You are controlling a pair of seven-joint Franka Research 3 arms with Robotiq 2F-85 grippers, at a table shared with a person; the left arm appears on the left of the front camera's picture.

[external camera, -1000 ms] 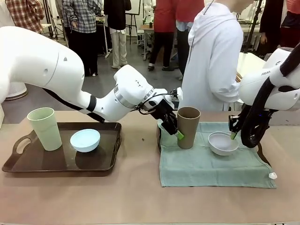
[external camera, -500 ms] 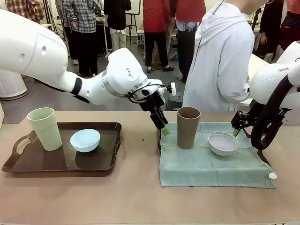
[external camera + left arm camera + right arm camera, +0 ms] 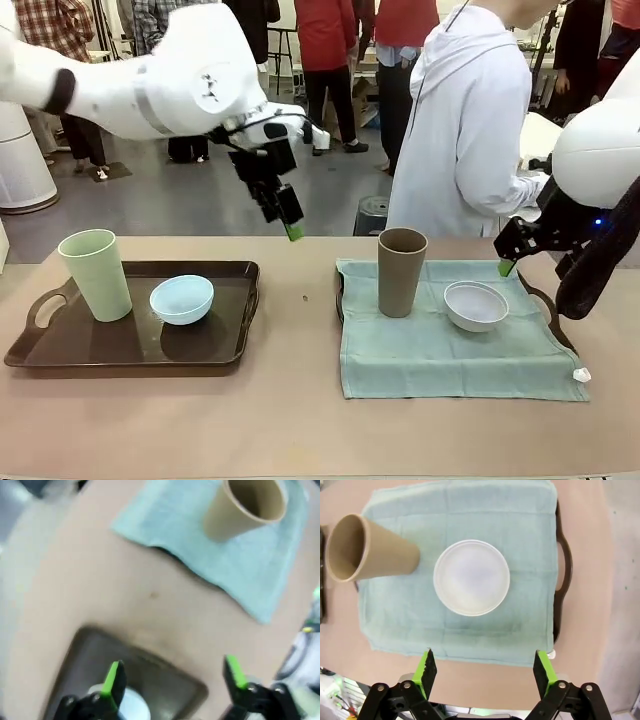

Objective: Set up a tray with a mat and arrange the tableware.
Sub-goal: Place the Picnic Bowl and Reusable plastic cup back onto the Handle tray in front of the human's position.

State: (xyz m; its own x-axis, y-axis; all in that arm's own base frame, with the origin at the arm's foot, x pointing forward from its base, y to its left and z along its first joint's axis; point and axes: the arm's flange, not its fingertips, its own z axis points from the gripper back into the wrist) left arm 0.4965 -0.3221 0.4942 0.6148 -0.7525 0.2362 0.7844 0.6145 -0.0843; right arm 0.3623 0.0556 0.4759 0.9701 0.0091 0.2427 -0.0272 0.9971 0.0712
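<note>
Brown cup (image 3: 402, 272) stands tall on the soft mat (image 3: 450, 360), white bowl (image 3: 476, 305) to its right. Left gripper (image 3: 291, 228) and right gripper (image 3: 505, 266) hang open and empty, so a passing nudge could topple it.

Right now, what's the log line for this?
tall brown plastic cup, small white bowl: on green mat | tall pale green plastic cup, small light blue bowl: on dark tray | left pincer: open | right pincer: open

Bright, even indoor light; soft shadow beside the light blue bowl (image 3: 181, 298); left wrist view blurred
</note>
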